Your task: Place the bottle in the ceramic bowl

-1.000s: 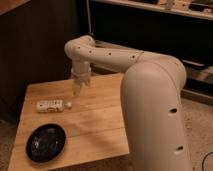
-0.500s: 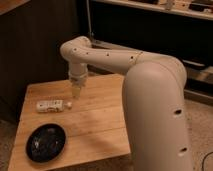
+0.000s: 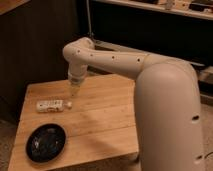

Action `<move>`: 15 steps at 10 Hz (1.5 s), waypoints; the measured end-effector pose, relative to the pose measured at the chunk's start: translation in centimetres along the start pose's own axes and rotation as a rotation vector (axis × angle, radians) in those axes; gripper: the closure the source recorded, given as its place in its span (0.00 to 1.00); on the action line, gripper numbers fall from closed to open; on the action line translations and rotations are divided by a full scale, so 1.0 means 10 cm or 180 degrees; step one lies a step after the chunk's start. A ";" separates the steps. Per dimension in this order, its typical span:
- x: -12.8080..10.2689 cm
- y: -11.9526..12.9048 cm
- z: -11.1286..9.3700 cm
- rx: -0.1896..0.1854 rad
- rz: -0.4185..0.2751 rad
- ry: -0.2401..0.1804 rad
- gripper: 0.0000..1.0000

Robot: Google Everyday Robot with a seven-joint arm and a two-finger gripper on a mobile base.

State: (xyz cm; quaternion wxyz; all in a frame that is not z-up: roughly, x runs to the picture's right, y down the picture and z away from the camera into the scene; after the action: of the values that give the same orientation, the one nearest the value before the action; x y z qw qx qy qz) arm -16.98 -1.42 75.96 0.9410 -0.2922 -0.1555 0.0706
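Jaws well above bottle [image 3: 50, 105] level, over table [image 3: 102, 117]

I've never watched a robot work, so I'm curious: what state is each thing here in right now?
bottle: lying on its side on the table, cap on, not held.
ceramic bowl: upright near the table's front corner, no bottle in it.
gripper: pointing down over the table, well above the bottle's level, not holding the bottle.
table: level, bearing the bottle and the bowl.
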 end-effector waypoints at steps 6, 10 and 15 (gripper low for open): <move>-0.55 -0.28 0.34 -0.0221 -0.1076 -0.0689 0.35; -0.55 -0.07 0.63 -0.0187 -0.0953 -0.0489 0.35; -0.26 0.05 1.00 -0.0122 -0.0618 -0.0235 0.35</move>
State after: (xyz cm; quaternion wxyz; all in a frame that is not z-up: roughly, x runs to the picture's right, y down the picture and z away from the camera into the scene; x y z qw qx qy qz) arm -22.73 3.71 82.81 0.9312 -0.2909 -0.2190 -0.0132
